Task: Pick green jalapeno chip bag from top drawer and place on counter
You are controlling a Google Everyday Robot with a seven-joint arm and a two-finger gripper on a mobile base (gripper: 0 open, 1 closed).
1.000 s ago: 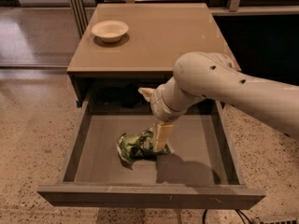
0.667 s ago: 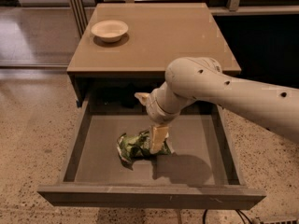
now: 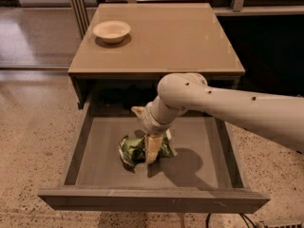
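Note:
The green jalapeno chip bag (image 3: 134,149) lies crumpled on the floor of the open top drawer (image 3: 95,165), near its middle. My gripper (image 3: 153,150) hangs from the pale arm that reaches in from the right and points down onto the bag's right part. One cream finger (image 3: 152,147) shows against the green foil, in contact with the bag. The tan counter (image 3: 175,37) lies above and behind the drawer.
A shallow cream bowl (image 3: 111,31) stands at the counter's back left. Speckled floor (image 3: 28,141) surrounds the cabinet. The drawer's front panel (image 3: 152,201) is nearest the camera. Dark space lies to the cabinet's right.
The arm has shifted left and lowered the gripper further onto the bag. The bag has stayed in place on the drawer floor.

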